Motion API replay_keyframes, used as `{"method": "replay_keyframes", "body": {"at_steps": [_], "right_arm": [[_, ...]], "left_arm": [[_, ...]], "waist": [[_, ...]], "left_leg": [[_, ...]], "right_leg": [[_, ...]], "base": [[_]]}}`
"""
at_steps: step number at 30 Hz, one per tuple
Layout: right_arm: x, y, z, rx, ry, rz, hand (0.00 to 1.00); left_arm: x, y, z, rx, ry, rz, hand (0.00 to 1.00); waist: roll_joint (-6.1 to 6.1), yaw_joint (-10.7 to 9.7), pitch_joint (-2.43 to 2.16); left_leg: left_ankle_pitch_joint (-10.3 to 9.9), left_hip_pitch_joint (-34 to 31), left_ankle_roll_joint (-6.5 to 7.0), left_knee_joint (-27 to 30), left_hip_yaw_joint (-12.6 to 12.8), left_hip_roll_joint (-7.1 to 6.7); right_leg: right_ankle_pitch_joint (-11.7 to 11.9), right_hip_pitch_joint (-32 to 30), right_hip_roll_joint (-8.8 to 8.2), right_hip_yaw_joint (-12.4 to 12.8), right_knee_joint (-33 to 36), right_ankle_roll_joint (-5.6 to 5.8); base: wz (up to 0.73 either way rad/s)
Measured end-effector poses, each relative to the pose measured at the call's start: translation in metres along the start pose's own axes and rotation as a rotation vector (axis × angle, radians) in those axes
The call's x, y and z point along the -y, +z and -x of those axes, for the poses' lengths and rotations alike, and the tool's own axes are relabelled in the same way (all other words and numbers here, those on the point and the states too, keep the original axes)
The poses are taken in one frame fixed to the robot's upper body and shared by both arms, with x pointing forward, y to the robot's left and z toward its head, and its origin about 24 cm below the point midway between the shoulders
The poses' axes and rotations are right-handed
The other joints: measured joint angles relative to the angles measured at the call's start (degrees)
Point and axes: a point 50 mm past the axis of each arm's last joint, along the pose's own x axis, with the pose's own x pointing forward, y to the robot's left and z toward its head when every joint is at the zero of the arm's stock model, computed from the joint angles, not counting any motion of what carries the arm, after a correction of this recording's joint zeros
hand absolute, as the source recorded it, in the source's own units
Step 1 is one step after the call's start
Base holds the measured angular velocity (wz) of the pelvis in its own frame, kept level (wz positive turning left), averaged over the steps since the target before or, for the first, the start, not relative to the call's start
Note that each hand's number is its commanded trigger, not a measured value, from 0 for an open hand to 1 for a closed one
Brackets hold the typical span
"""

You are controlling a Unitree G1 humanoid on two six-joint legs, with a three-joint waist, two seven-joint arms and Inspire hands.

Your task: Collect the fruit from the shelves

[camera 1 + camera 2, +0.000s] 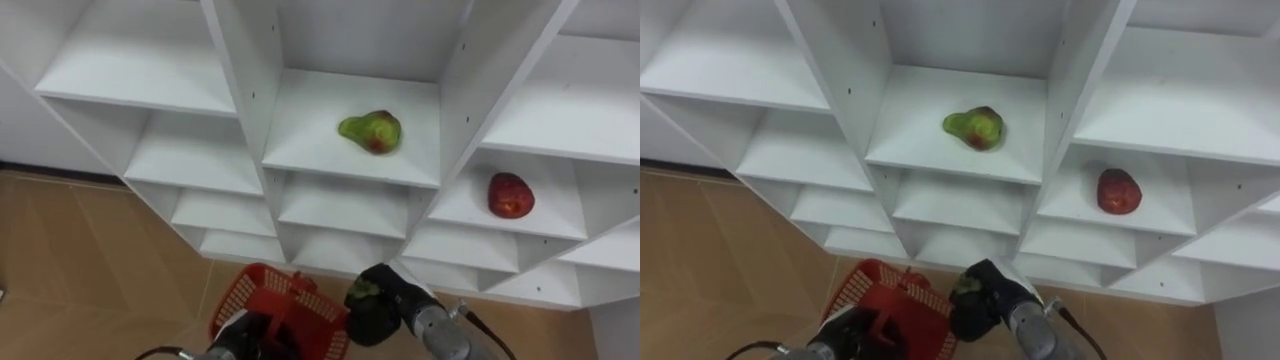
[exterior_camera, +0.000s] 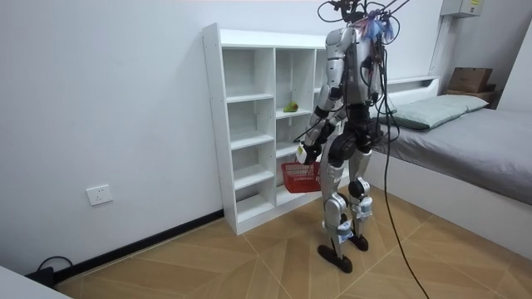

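A green pear with a red blush (image 1: 371, 131) lies on the middle shelf of the white closet (image 1: 250, 90). A red apple (image 1: 510, 195) rests on the shelf one column to the right and a little lower. My right hand (image 1: 385, 300) is shut on a dark, round fruit with a green top (image 1: 362, 291), low in front of the closet and just right of the red basket (image 1: 275, 300). My left hand (image 1: 235, 342) is shut on the basket's handle at the bottom edge. In the room view the basket (image 2: 301, 176) hangs at thigh height before the closet.
The closet's other compartments (image 1: 150, 70) hold nothing. Wooden floor (image 1: 90, 260) stretches to the left. In the room view I stand upright facing the closet, with a bed (image 2: 465, 137) behind me on the room view's right.
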Motion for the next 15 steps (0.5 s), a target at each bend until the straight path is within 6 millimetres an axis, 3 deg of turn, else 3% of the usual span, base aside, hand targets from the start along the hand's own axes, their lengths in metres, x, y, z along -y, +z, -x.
{"method": "replay_keyframes", "body": {"at_steps": [7, 12, 15], "right_arm": [[0.004, 0.008, -0.006, 0.019, -0.019, -0.137, 1.0], [-0.002, 0.003, -0.007, -0.012, -0.003, -0.166, 1.0], [-0.003, 0.002, -0.007, -0.016, -0.001, -0.168, 1.0]], "left_arm": [[0.004, 0.006, -0.002, 0.011, -0.016, -0.031, 1.0], [0.008, 0.01, -0.003, 0.023, -0.03, -0.027, 1.0], [0.01, 0.01, -0.003, 0.024, -0.038, -0.034, 1.0]], "waist": [[-0.11, 0.2, 0.07], [-0.25, 0.3, 0.67], [-0.16, 0.3, 0.75]], "left_leg": [[0.1, 0.3, 0.16, -0.1, 0.0, 0.03], [0.1, 0.2, 0.16, 0.0, 0.0, 0.03], [0.1, 0.1, 0.16, 0.1, 0.0, 0.02]], "right_leg": [[-0.1, 0.5, -0.33, -0.7, 0.0, 0.1], [-0.1, 0.5, -0.37, -0.7, -0.1, 0.14], [-0.1, 0.5, -0.36, -0.6, 0.0, 0.14]], "base": [[0.04], [0.01], [0.0]]}}
